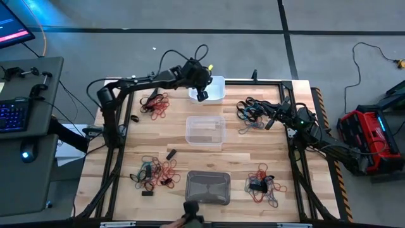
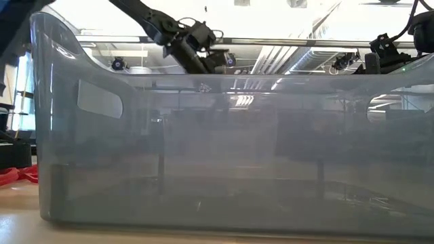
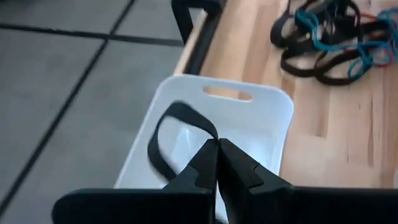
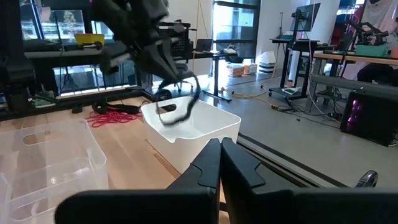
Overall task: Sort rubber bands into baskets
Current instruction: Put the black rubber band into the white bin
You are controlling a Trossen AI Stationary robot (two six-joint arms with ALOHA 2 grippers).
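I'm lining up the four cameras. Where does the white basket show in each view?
High view: white basket at the table's far edge, under the left gripper.
Low view: not visible; the grey basket fills the picture.
Left wrist view: centre.
Right wrist view: centre.
Shared landmark: the black rubber band hanging from the left gripper.

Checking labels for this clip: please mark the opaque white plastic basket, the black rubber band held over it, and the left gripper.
opaque white plastic basket (image 3: pixel 273 118), left wrist view, far rim
black rubber band (image 3: pixel 163 134), left wrist view, hanging loop
left gripper (image 3: pixel 217 149), left wrist view, fingertips
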